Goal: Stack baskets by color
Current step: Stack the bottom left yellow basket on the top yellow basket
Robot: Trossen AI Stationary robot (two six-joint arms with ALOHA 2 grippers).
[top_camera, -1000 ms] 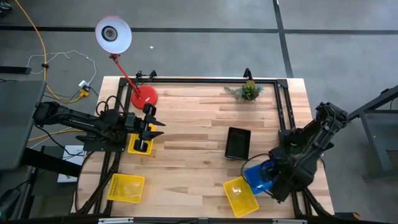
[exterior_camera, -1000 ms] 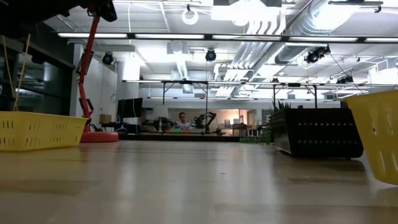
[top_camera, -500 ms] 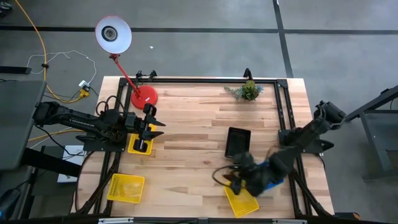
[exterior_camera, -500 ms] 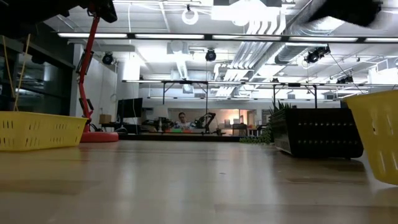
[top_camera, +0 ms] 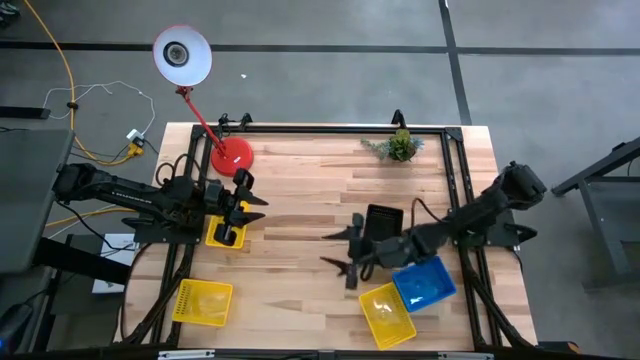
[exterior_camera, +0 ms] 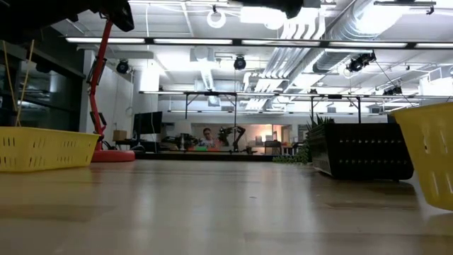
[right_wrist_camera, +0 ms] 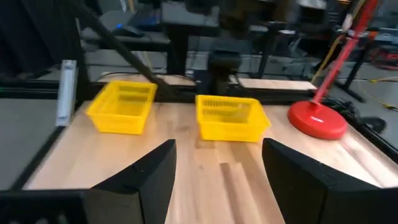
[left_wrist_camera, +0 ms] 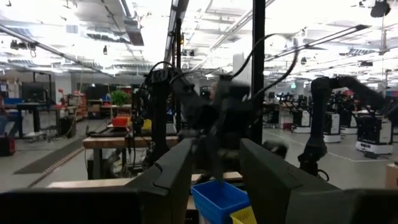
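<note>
Five baskets sit on the wooden table (top_camera: 300,190), all small, shallow and rectangular with slotted mesh sides. Three are bright yellow: one at the left edge under the left arm (top_camera: 224,233), one at the near-left corner (top_camera: 203,302), and one near the front on the right (top_camera: 386,313), turned at an angle. A bright blue basket (top_camera: 428,281) lies just beside that last yellow one, also skewed, touching or nearly touching it at a corner. A black basket (top_camera: 381,228) rests a little farther back, near the middle-right of the table, partly covered by the right arm. None of them is stacked on another. The right gripper (top_camera: 341,251) reaches out over bare wood toward the middle of the table, its two fingers spread wide with nothing between them; from its wrist camera the two left-hand yellow baskets and the lamp's red base (right_wrist_camera: 317,119) show beyond the parted fingers (right_wrist_camera: 140,177). The left gripper (top_camera: 236,212) hangs over the yellow basket at the left edge, fingers partly apart; I cannot tell whether they grip its rim. A red desk lamp (top_camera: 182,55) stands at the far-left corner and a small plant (top_camera: 398,146) at the far edge.
</note>
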